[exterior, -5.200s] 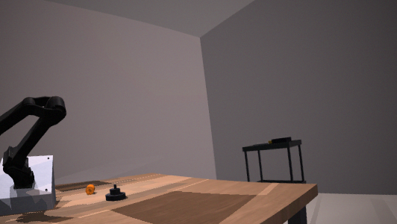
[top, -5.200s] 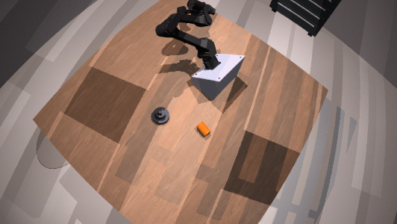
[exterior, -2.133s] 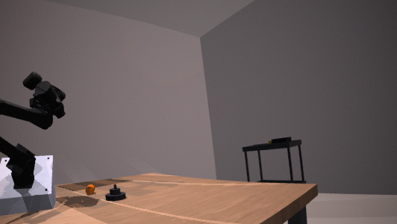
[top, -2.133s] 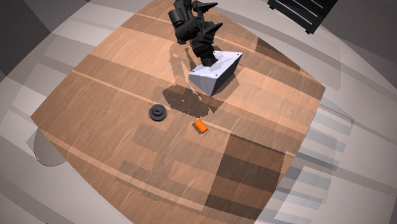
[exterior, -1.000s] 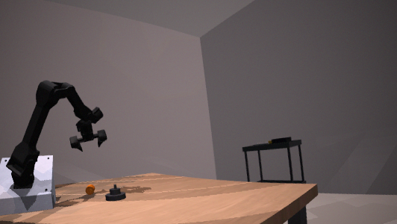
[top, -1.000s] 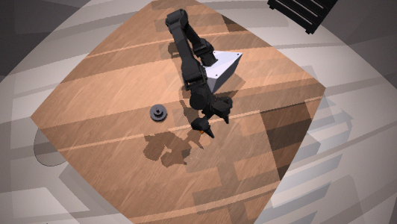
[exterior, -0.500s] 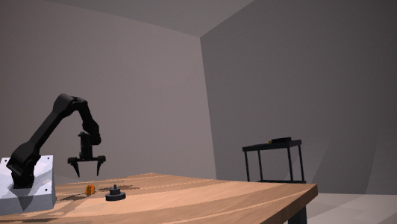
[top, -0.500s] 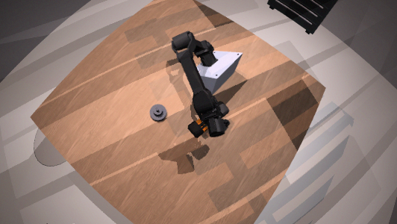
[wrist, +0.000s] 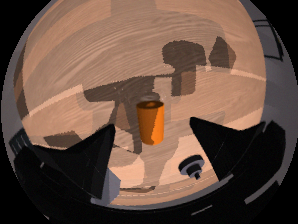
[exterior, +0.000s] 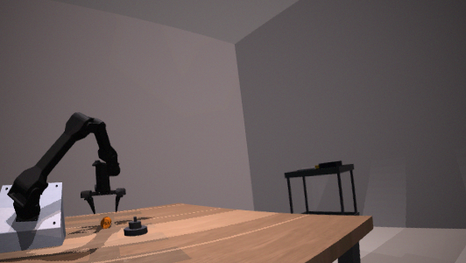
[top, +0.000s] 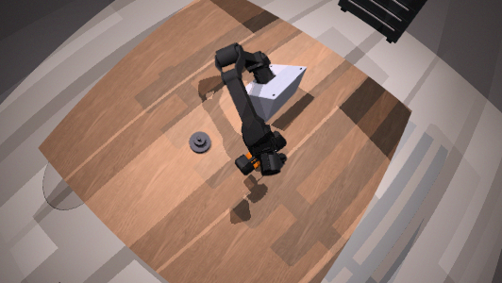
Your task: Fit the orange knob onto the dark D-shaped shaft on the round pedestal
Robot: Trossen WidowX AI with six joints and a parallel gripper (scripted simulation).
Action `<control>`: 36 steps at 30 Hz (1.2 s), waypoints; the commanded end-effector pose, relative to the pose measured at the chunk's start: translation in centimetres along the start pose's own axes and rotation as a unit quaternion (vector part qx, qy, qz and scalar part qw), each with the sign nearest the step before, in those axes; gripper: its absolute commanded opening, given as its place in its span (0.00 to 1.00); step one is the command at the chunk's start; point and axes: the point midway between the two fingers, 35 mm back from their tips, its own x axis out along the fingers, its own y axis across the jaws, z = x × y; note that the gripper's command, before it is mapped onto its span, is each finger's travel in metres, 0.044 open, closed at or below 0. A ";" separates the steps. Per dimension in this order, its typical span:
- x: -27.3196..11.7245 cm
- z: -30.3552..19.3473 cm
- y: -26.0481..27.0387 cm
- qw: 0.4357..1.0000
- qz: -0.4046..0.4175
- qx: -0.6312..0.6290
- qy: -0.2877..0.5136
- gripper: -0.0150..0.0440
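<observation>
The orange knob (top: 256, 163) (exterior: 106, 223) (wrist: 151, 125) lies on its side on the table, apart from the pedestal; in the wrist view its end with a dark hollow is at the top. My gripper (top: 258, 164) (exterior: 105, 212) (wrist: 153, 124) is open and empty, pointing down above the knob, with its fingertips a little higher than it and one to each side in the wrist view. The dark round pedestal (top: 200, 149) (exterior: 135, 231) (wrist: 185, 164) stands on the table with its short shaft (top: 198, 139) (exterior: 135, 218) (wrist: 197, 176) upright and bare. The shaft's flat side cannot be made out.
The arm's pale base block (top: 283, 85) (exterior: 54, 202) stands on the wooden table (top: 156, 189) (exterior: 263, 228) behind the gripper. A dark rack (top: 384, 14) (exterior: 321, 170) stands off beyond the table. The arm casts shadows around the knob.
</observation>
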 end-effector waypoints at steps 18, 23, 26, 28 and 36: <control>3.5 -0.3 0.0 1.000 0.000 -0.003 0.003 1.00; 4.3 -0.3 0.0 1.000 0.000 -0.003 0.004 1.00; 4.7 -0.4 0.0 1.000 0.000 -0.003 0.004 1.00; 4.7 -0.4 0.0 1.000 0.000 -0.003 0.004 0.96; 4.7 -0.4 0.0 1.000 0.000 -0.003 0.004 0.66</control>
